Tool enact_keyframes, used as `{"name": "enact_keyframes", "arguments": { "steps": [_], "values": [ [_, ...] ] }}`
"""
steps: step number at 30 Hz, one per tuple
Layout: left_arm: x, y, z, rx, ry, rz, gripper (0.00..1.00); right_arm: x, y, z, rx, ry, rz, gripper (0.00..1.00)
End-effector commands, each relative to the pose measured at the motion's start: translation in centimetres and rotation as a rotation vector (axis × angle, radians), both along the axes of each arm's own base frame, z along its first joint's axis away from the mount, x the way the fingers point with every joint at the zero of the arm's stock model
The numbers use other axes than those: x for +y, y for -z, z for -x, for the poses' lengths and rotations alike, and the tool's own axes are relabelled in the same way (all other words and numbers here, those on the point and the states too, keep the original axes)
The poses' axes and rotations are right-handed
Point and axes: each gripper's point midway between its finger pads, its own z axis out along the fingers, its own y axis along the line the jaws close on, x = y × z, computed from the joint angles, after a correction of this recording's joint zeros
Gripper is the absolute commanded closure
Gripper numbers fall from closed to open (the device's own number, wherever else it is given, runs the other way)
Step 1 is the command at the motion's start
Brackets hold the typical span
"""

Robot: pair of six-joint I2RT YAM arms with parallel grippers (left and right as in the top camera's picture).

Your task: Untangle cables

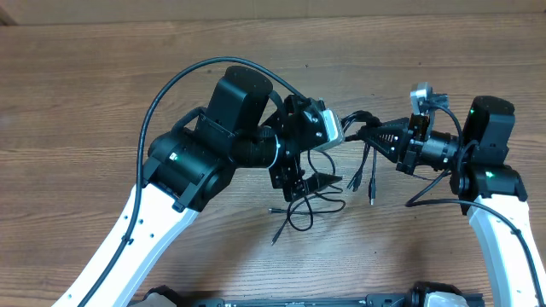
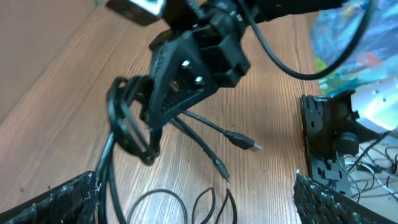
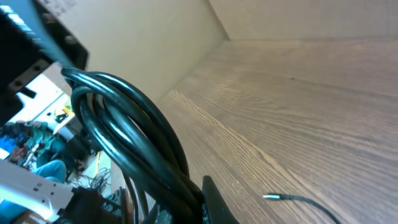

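Right jaws are pressed together, pinching the coiled bundle of cables (image 2: 127, 121) and holding it off the worktop (image 1: 128, 77). Left jaws stand spread wide just beside that bundle, gripping nothing. Loose ends with plugs (image 2: 245, 143) trail down from the bundle, and slack loops (image 1: 299, 217) lie below it. As I judge it, a pull could cinch the coil into a knot, or the pinch could slip and drop it. Both arms reach inward, wrists facing across the bundle.

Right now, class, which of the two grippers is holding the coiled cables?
The right gripper: its jaws are shut on the cables, whereas the left gripper stands wide open, gripping nothing.
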Motion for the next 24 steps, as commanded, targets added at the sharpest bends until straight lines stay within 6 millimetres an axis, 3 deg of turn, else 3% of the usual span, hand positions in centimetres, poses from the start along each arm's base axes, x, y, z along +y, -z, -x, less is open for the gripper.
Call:
{"name": "enact_keyframes", "arguments": {
  "steps": [1,3,8,17,24],
  "values": [
    [-0.5,-2.6,1.8,-0.104,0.136,0.069,0.07,-0.2,-0.3,-0.4,0.010,0.020,0.005,0.96],
    [-0.6,-2.5,2.0,-0.091,0.145,0.074,0.23,-0.1,-0.3,-0.3,0.009,0.013,0.000,0.96],
    [-1.1,-1.2,1.2,0.037,0.092,0.067,0.26,0.5,-1.6,0.9,-0.028,-0.075,-0.053,0.96],
    [-2.3,2.1,-0.6,0.152,0.055,0.016,0.20,0.6,-1.9,0.9,-0.053,-0.085,-0.055,0.96],
    [-2.7,2.0,-1.8,0.110,0.039,0.026,0.07,0.6,-1.9,0.9,-0.052,-0.086,-0.055,0.96]
  ]
}}
